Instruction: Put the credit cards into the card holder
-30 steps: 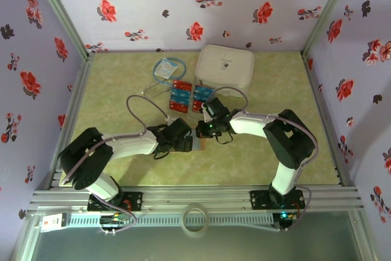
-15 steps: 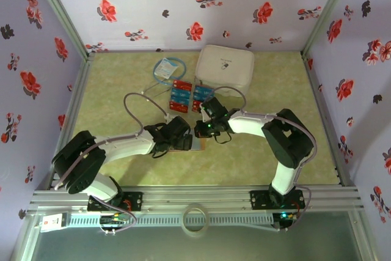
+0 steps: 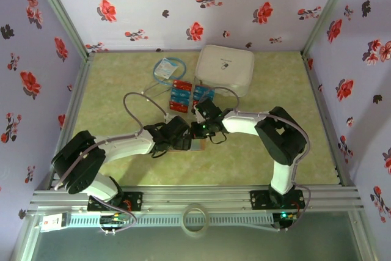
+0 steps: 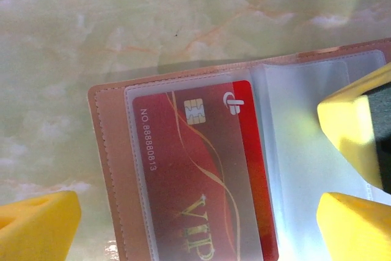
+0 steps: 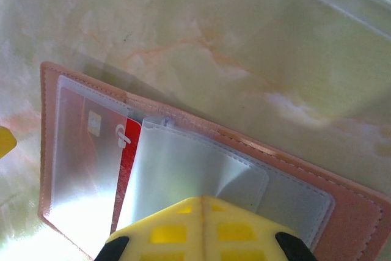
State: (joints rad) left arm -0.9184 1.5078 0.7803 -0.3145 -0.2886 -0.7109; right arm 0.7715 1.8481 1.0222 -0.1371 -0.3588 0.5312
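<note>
The tan-brown card holder (image 4: pixel 102 145) lies open on the table, clear sleeves up. A red credit card (image 4: pixel 195 175) with gold "VIP" print sits inside its left sleeve; the card's red edge (image 5: pixel 128 151) shows beside a loose clear sleeve. My left gripper (image 4: pixel 198 227) is open, its yellow fingertips (image 4: pixel 40 224) straddling the holder. My right gripper (image 5: pixel 204 230) is shut, its joined tips resting on the clear sleeves over the holder's rim (image 5: pixel 342 194). In the top view both grippers (image 3: pixel 183 140) (image 3: pixel 199 129) meet over the holder (image 3: pixel 195 145). More red and blue credit cards (image 3: pixel 180 97) lie in rows behind.
A big white zip case (image 3: pixel 225 68) stands at the back, right of centre. A clear bag with a blue cable (image 3: pixel 166 68) lies to its left. Flowered walls close in the table on three sides.
The right gripper has slid a little to the left and nearer over the holder. The left arm's elbow has dropped back towards the left; its gripper stays at the holder.
</note>
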